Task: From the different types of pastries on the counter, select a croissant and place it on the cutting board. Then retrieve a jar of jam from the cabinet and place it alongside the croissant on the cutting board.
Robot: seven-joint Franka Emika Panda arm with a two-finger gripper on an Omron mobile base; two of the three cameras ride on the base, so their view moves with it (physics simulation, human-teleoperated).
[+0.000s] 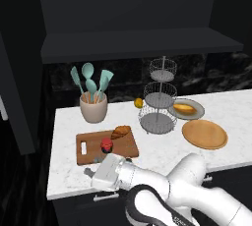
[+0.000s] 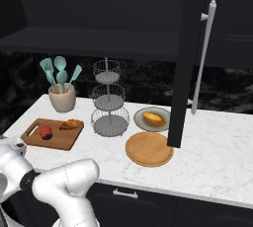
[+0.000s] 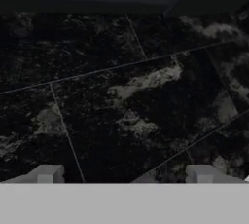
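1. Looking over the counter point(image 1: 162, 154) from the left base view, I am seeing the cutting board point(image 1: 93, 155) lying flat near the left end of the white marble top, its slot hole toward the left short edge.
2. I am noting the croissant point(image 1: 120, 131) resting on the board's far right corner, and the jar of jam point(image 1: 106, 145) standing upright on the board just in front of it, close beside the croissant; I cannot tell whether the two are touching.
3. I am finding the tool point(image 3: 125, 175) in the hand view with its two finger tips standing wide apart and nothing between them; it is pointing at a dark marbled tile wall point(image 3: 126, 96).
4. I am seeing the arm's hand section point(image 1: 110, 171) in the left base view hanging over the near edge of the board, in front of the jar.
5. I am spotting the paler pastry point(image 2: 153, 118) lying on a grey plate point(image 2: 143, 112) to the right of a three-tier wire stand point(image 2: 108, 107), with a round wooden plate point(image 2: 148, 148) on the counter just in front of that plate.
6. I am seeing a beige utensil cup point(image 1: 93, 108) with teal utensils standing behind the board, and a small yellow fruit point(image 1: 139, 103) sitting near the wall between the cup and the wire stand.
7. I am seeing the cabinet point(image 1: 142, 4) hanging dark above the counter, with its open shelf point(image 1: 138, 43) underneath and a door point(image 2: 190, 63) with a long grey handle standing open in the right base view.
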